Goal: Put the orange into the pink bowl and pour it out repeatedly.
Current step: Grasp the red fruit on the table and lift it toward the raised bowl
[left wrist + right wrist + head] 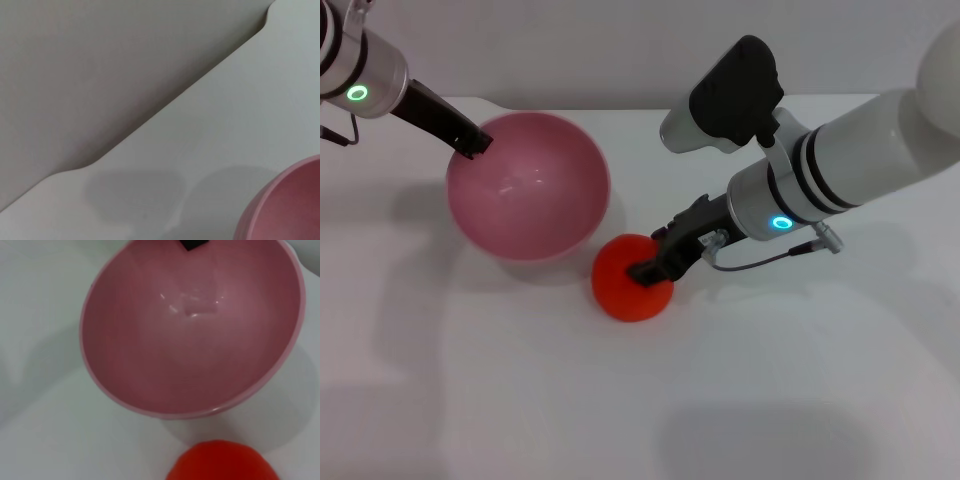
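The white table [800, 400] carries everything. The pink bowl [528, 186] is tipped, its opening turned toward the right pincer [650, 270]; the left pincer [475, 143] is clamped on its far rim. The orange [625, 285] sits on the table just beside the bowl, with the right pincer's fingers part open at its top.

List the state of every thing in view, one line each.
Pink bowl: empty, tilted with its opening toward the orange, held at its far rim.
Orange: outside the bowl, on the white table, beside the bowl's near edge.
Left hand: shut on the bowl's rim.
Right hand: down on the orange, fingers around its top.
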### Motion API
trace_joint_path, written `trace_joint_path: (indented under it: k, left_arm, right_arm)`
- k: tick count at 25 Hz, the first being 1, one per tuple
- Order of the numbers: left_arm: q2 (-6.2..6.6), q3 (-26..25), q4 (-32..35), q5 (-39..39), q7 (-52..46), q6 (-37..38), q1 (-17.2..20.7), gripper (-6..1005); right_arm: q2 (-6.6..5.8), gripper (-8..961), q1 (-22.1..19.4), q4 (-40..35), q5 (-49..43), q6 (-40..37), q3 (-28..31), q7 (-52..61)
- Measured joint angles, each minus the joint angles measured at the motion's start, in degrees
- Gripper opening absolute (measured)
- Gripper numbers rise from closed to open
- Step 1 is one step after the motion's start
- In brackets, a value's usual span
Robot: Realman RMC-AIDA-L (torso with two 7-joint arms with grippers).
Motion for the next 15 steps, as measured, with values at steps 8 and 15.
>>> trace_joint_path:
  k: [8,15]
  left_arm:
    - [0.03,0.04,0.19,1.25,0.09,-0.18,-0.02,43]
    - [0.04,0.03,0.61,1.31,0.11,-0.27,-0.05,43]
  right_arm:
    - [0.0,598,0.38,2.72,3.4,0.71,0.0,0.25]
    - [-0.15,594,1.0,4.7,4.54,0.16,0.1,0.41]
